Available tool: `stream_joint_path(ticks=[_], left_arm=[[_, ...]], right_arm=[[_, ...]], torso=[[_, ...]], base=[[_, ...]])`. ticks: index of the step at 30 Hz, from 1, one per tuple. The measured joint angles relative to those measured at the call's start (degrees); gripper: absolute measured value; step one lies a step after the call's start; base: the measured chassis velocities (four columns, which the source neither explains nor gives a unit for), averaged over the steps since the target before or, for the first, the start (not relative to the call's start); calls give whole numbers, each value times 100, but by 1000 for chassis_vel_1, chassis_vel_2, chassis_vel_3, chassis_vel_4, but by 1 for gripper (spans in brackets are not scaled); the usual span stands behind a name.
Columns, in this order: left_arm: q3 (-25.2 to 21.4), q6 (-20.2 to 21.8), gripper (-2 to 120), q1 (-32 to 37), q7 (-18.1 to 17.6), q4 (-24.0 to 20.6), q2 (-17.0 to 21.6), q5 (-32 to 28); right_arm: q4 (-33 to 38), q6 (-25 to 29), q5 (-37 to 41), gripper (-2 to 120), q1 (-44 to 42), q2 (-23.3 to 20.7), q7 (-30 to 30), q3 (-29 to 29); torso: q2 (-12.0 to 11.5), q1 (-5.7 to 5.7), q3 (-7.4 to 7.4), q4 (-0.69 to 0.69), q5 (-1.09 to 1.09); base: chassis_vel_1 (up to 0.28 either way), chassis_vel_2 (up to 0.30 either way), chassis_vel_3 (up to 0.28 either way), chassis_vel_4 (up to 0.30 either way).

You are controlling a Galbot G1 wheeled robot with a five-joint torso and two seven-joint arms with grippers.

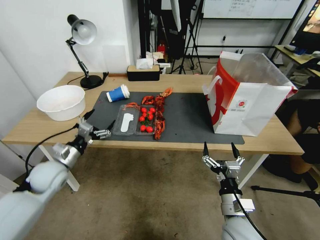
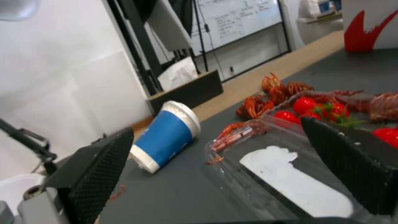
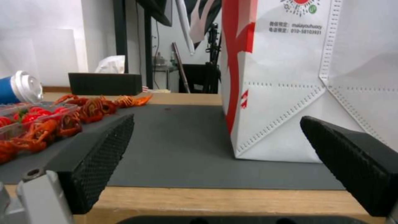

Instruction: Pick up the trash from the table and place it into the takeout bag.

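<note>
At the lower left of the head view, the left gripper (image 1: 99, 125) hangs at the table's (image 1: 40, 128) near edge, jaws spread and empty. The right gripper (image 1: 220, 150), lower centre-right, is likewise wide and empty. A good approach, I judge, runs low over the clear tray (image 1: 126, 124) to straddle the blue cup (image 1: 117, 93), which lies tipped just beyond. The bag (image 1: 253, 110) stands at right.

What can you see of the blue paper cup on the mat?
The blue paper cup lies on its side on the dark grey mat, at its far left part. Its body is blue with a white bottom rim, and a white lid closes its mouth. Nothing grips it; it lies just behind the clear tray.
</note>
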Motion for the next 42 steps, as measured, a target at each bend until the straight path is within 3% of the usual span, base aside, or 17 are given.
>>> stream_joint_path(ticks=[1, 3, 4, 6, 8, 10, 15, 17, 19, 34, 38, 40, 41, 42], left_arm=[[322, -10, 100, -515, 180, 339, 95, -158], [399, -16, 100, -642, 227, 418, 111, -186], [795, -45, 100, -1297, 441, 807, 160, -318], [863, -55, 100, -1395, 467, 867, 164, -335], [1440, -101, 100, -2118, 640, 1309, 163, -486], [2008, -117, 100, -2747, 878, 1758, 90, -651], [2535, -119, 100, -3413, 1075, 2280, -49, -754], [2948, -118, 100, -4036, 1343, 2848, -223, -829], [3120, -97, 100, -4284, 1486, 3088, -297, -850], [3587, -17, 100, -4826, 1880, 3687, -500, -920], [3846, 56, 100, -5159, 2135, 4067, -660, -932], [4098, 86, 100, -5501, 2321, 4558, -871, -924], [4098, 86, 100, -5501, 2321, 4558, -871, -924], [4217, 92, 100, -5672, 2425, 4902, -996, -890]], right_arm=[[-5, -8, -16, 100, -2, 25, 3, 13], [-6, -10, -19, 100, -3, 30, 5, 18], [-7, -23, -37, 100, -13, 52, 9, 27], [-7, -25, -41, 100, -16, 57, 10, 33], [-2, -33, -62, 100, -42, 82, 15, 59], [28, -44, -73, 100, -79, 98, 21, 98], [48, -59, -76, 100, -96, 99, 34, 140], [90, -96, -77, 100, -97, 96, 49, 170], [107, -109, -77, 100, -96, 95, 55, 178], [113, -120, -77, 100, -82, 101, 63, 190], [113, -121, -74, 100, -76, 113, 67, 193], [112, -121, -69, 100, -74, 123, 74, 199], [112, -121, -69, 100, -74, 123, 74, 199], [105, -121, -66, 100, -73, 128, 76, 201]], torso=[[0, 0, 0, 0, 1], [0, 0, 0, 1, 2], [0, 0, 0, -1, 1], [0, 0, 0, -2, 2], [0, 1, 0, -3, 4], [0, 0, 0, -1, 1], [0, 1, 0, -1, 1], [0, 1, 0, -2, 3], [1, 1, 0, -1, 2], [1, 0, 0, 1, 1], [1, 0, 0, 0, 4], [1, 1, 0, -2, 2], [1, 1, 0, -2, 2], [1, 0, -1, -1, 3]], base=[[0, 0, 0, 0], [0, 0, 0, 0], [0, 0, 0, 0], [0, 0, 0, 0], [0, 0, 0, 0], [0, 0, 0, 0], [0, 0, 0, 0], [0, 0, 0, 0], [0, 0, 0, 0], [0, 0, 0, 0], [0, 0, 0, 0], [0, 0, 0, 0], [0, 0, 0, 0], [0, 0, 0, 0]])
